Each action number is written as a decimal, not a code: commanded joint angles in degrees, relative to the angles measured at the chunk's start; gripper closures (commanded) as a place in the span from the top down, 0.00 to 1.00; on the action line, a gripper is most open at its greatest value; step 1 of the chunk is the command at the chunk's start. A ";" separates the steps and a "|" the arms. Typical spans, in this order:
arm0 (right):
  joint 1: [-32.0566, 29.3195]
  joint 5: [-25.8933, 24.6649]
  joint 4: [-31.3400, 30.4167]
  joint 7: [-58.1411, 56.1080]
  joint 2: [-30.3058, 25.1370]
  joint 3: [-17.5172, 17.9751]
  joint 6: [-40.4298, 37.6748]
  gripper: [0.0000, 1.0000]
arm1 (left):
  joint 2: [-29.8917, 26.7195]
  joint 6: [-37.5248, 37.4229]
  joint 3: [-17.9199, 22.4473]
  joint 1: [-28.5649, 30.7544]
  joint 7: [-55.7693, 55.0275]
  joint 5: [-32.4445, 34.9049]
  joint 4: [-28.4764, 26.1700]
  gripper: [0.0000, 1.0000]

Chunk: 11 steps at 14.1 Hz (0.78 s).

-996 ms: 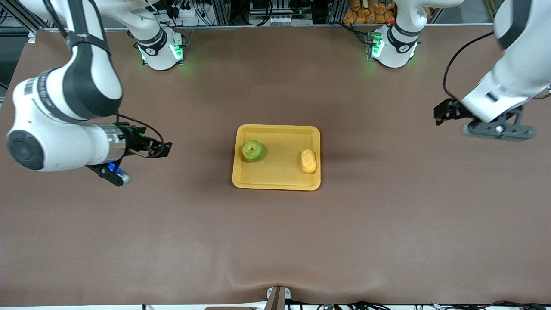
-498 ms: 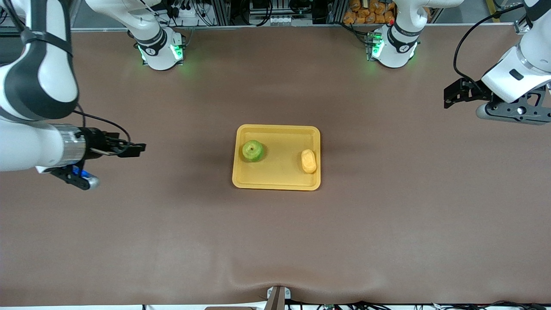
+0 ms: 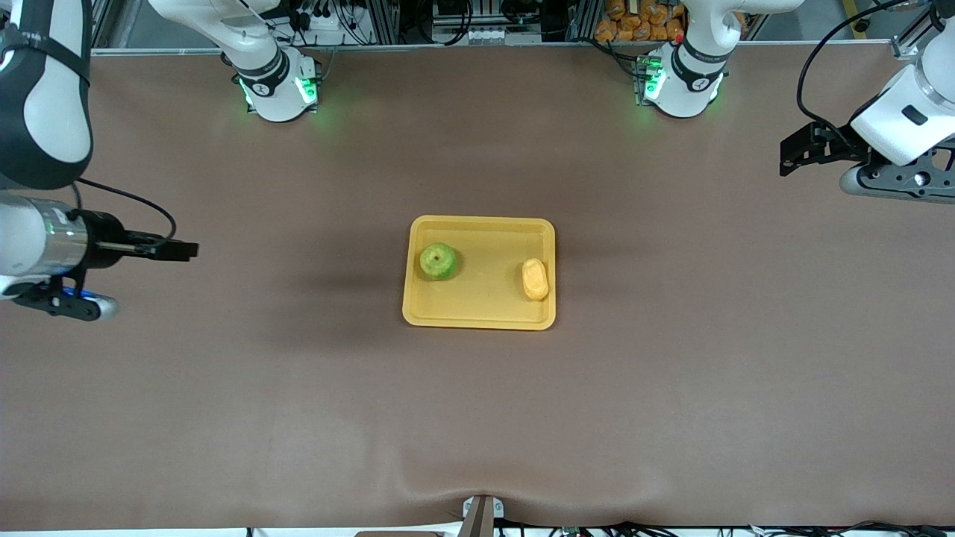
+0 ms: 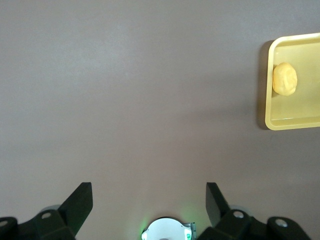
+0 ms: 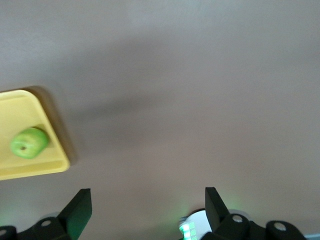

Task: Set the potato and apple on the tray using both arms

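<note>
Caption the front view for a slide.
Apple and potato rest on the tray; open left gripper and right gripper hang apart.

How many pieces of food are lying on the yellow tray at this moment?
2. The apple lies in the tray toward the right arm's end; the potato lies by the rim toward the left arm's end. Nothing looks hidden.

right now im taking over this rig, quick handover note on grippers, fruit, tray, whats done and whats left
Left gripper: open, empty, over bare table at the left arm's end.
Right gripper: open, empty, over bare table at the right arm's end.
Apple and potato both lie in the tray, apple toward the right arm's end, potato toward the left arm's.
Done: both placed.
Left: nothing visible but parking the arms.
</note>
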 commanded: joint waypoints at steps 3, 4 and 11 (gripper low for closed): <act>-3.14 -5.15 0.41 -9.41 -5.83 0.67 -0.72 1.00 | -0.42 2.99 0.14 0.58 -2.15 0.36 0.34 1.00; -3.31 -5.76 0.24 -9.51 -7.50 0.67 -0.98 1.00 | -0.42 3.08 0.14 0.67 -1.98 0.54 0.25 1.00; -5.07 -5.68 -10.63 -9.51 -20.41 0.58 -2.66 1.00 | -0.15 2.65 0.31 0.93 4.05 0.81 0.52 1.00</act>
